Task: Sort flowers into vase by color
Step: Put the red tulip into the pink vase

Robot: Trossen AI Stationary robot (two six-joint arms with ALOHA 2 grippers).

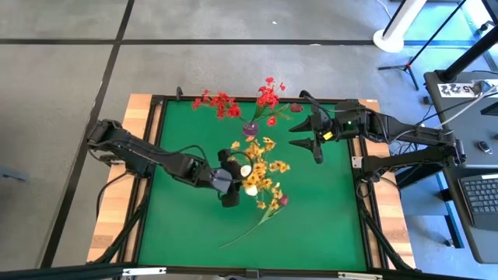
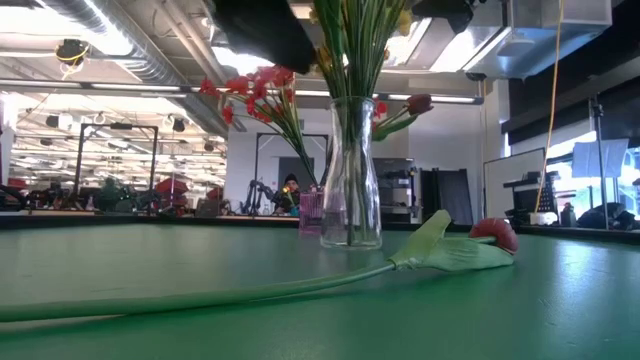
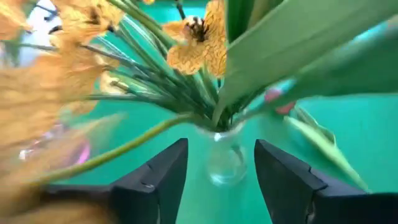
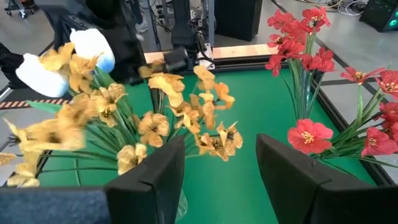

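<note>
A clear glass vase (image 2: 352, 180) stands mid-table and holds yellow-orange flowers (image 1: 264, 167) and white tulip buds (image 4: 38, 74). My left gripper (image 3: 221, 180) is open just left of it, at blossom height, its fingers on either side of the view onto the vase neck (image 3: 222, 134). A small purple vase (image 1: 250, 128) farther back holds the red flowers (image 1: 266, 97). One dark magenta tulip (image 1: 282, 201) lies on the table by its stem and bud (image 2: 495, 232). My right gripper (image 1: 298, 134) hovers open at the far right, beside the red flowers (image 4: 309, 134).
The green table top (image 1: 187, 225) has free room at the near left and at the right (image 1: 327, 210). The lying tulip's long stem (image 2: 200, 295) stretches toward the near edge. A black rim (image 1: 117, 210) frames the table. A desk with a laptop (image 1: 478, 194) stands off the right side.
</note>
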